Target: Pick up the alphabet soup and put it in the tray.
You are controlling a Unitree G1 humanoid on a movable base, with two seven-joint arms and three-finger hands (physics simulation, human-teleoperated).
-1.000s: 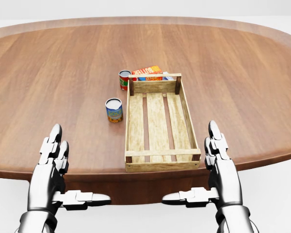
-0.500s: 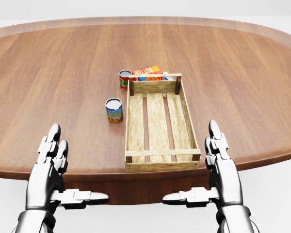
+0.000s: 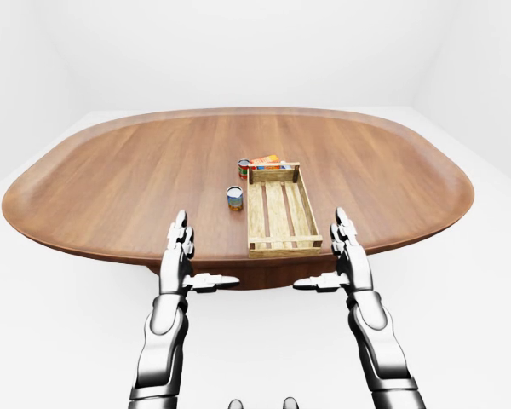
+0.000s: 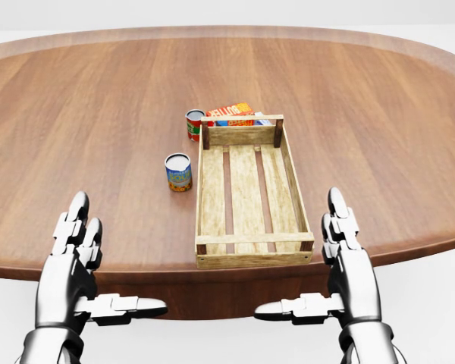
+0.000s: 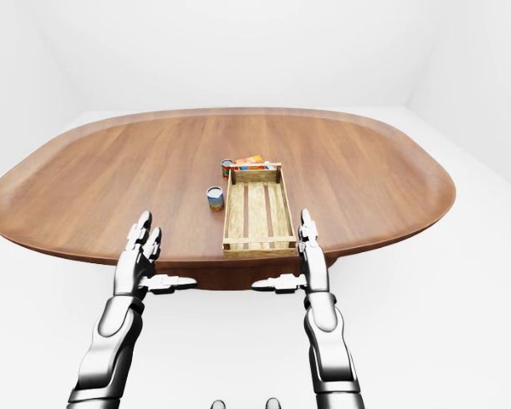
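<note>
The alphabet soup [image 4: 178, 172], a small can with a blue and yellow label, stands upright on the wooden table just left of the tray. The tray [image 4: 248, 238] is an empty slatted wooden crate lying lengthwise at the middle of the head view. Both metal hands hover at the table's bottom edge with fingers stretched out and thumbs pointing inward. My left hand [image 4: 98, 265] is open, below and left of the can and well apart from it. To the right of the tray's near end, my right hand [image 4: 303, 262] is open and holds nothing.
A second can [image 4: 194, 125] with a red label stands at the tray's top-left corner. An orange-red box [image 4: 231, 113] lies behind the tray's top wall. The large oval table [image 3: 111, 179] spreads wide to both sides, with white floor around it.
My left hand has drifted slightly left and up in the head view. The right hand, the cans and the tray stay as they were.
</note>
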